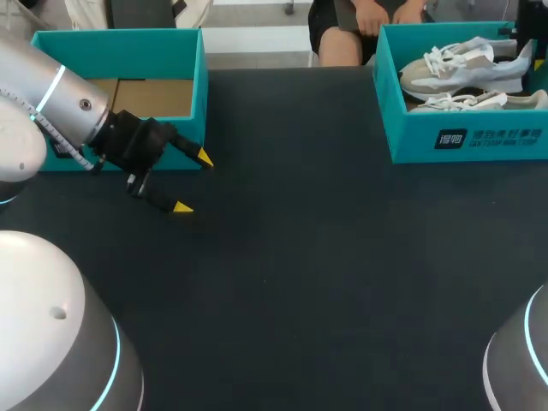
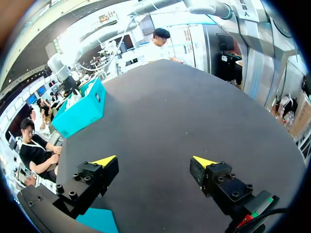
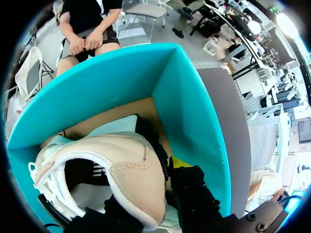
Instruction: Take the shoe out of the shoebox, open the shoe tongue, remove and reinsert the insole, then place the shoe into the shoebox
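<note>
Here's the dark tabletop (image 1: 325, 282), wide and matte, with a teal container at each far corner.

The left arm (image 1: 51, 98) comes in from the left side, silver and thick, crossing in front of the left-hand box (image 1: 120, 41). That box has teal walls, and all I can see inside is its brown cardboard floor.

Over at the far right sits the shoebox (image 1: 467, 137), teal too, with dark print on its front wall. Inside are two pale shoes lying lengthwise, side by side. The far shoe (image 1: 462, 68) is grey and white with its laces showing, and the near shoe (image 1: 475, 101) is tucked against the front wall. Neither is out of the shoebox.

Now the right wrist view, looking straight down into that shoebox (image 3: 189, 107). The beige heel of a shoe (image 3: 126, 165) fills the foreground, the white rim of its opening curling round below, and the brown floor shows behind it. The right gripper (image 3: 155, 189) is down inside, right against that heel. Whether it has actually pinched the shoe, I cannot tell.

The left gripper (image 1: 193, 182) hangs just off the box's near right corner, low over the tabletop. Its jaws are spread wide with nothing between them. From its own wrist, the left gripper (image 2: 155, 160) shows only dark tabletop in that gap, and the shoebox (image 2: 80, 114) is well away across the surface.
</note>
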Action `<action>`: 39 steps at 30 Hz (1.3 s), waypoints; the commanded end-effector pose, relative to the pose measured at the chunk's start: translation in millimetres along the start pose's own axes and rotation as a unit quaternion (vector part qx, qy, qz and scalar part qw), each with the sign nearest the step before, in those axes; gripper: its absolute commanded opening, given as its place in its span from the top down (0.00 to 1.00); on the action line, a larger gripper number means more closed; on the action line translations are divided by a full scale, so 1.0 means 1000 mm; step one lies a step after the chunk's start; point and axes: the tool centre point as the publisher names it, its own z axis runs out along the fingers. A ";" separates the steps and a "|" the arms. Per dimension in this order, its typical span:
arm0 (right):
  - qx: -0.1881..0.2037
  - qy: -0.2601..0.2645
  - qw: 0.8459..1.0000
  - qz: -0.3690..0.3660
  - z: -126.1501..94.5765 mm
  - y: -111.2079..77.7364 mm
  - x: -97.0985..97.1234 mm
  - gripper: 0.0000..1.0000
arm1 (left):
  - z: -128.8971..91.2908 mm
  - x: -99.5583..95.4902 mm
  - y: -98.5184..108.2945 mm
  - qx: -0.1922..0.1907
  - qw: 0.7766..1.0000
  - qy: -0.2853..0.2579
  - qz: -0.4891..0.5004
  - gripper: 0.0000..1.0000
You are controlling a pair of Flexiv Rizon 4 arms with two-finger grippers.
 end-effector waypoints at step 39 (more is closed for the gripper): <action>-0.025 0.063 0.998 0.002 -0.069 -0.042 0.013 0.00 | 0.000 0.000 -0.001 -0.002 1.000 0.001 0.000 0.00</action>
